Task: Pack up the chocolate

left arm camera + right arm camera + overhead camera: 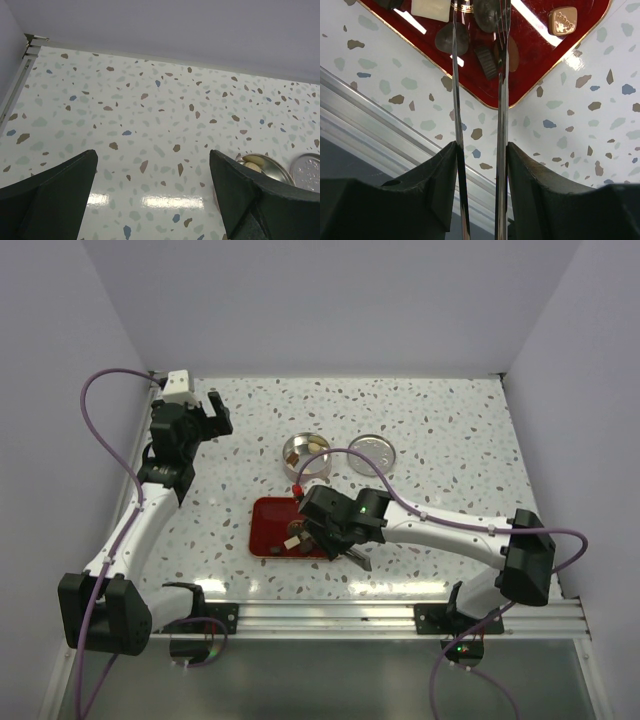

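Note:
Several chocolate pieces lie on the red tray (535, 55): a cream block (431, 8), a light brown square (563, 20), a dark rounded one (452, 38) and a ridged dark one (485, 60). My right gripper (481, 150) is shut on the long metal tweezers (456, 100), one arm against each finger. The tweezer arms reach over the tray with the ridged piece between them, and their tips run off the top edge. From above, the right gripper (335, 540) hovers over the tray's near right corner. The round tin (308, 454) holds a few pale pieces (254, 161). My left gripper (215, 412) stands open and empty at the far left.
The tin's lid (373, 454) lies flat to the right of the tin. A metal rail (400, 615) runs along the table's near edge, close behind the right gripper. Grey walls enclose the back and both sides.

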`<state>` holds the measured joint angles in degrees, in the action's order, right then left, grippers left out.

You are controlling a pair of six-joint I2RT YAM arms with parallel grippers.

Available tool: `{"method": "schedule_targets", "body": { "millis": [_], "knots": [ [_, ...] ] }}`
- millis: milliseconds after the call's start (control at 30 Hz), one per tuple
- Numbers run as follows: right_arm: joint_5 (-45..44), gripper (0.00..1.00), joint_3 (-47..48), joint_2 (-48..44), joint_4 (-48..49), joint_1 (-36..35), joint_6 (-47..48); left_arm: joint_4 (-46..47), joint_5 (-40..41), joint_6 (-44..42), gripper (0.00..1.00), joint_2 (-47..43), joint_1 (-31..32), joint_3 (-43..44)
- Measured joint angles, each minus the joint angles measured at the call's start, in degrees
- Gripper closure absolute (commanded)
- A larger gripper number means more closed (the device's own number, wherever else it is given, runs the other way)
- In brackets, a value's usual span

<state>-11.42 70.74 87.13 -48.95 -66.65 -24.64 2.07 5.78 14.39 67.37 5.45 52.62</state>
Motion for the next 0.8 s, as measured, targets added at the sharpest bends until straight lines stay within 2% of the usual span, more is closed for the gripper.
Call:
{"method": "schedule_targets", "body": {
  "millis": [333, 800],
  "knots": [
    [-2.43, 0.54, 0.02, 0.37, -0.63, -0.09, 0.07, -0.02, -0.02, 0.00, 0.00, 0.00, 0.00, 0.00],
    [-0.68, 0.54, 0.24, 2.49, -0.04, -0.22, 0.24, -0.02, 0.00, 0.00, 0.00, 0.00, 0.00, 0.00]
  ]
}}
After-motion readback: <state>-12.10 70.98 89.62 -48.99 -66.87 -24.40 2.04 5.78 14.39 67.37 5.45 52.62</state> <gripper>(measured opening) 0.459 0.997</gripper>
